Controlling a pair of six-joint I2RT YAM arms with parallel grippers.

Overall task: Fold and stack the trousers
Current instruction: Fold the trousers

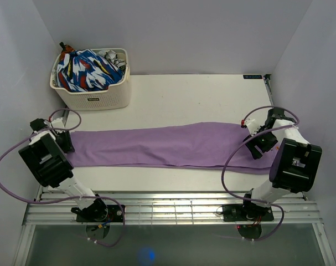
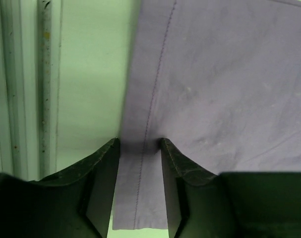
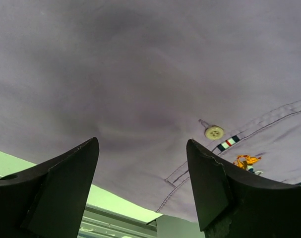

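Beyond, full basket (image 1: 90,100), trousers (image 1: 173,145) lying flat, left hand (image 2: 139,144) spread astride them, right hand (image 3: 141,143) spread

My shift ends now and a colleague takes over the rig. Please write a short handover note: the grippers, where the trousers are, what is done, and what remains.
Left gripper: open, fingers on either side of the seam at the hem end, not clamped.
Right gripper: open, low over the waist end, near the button.
Trousers: flat at full length across the table, hem on the left, waist on the right.
Done: the trousers are spread out straight.
Left: grip both ends, make the crosswise folds, then stack.
The basket at the back left holds a patterned garment, which is not part of this job.
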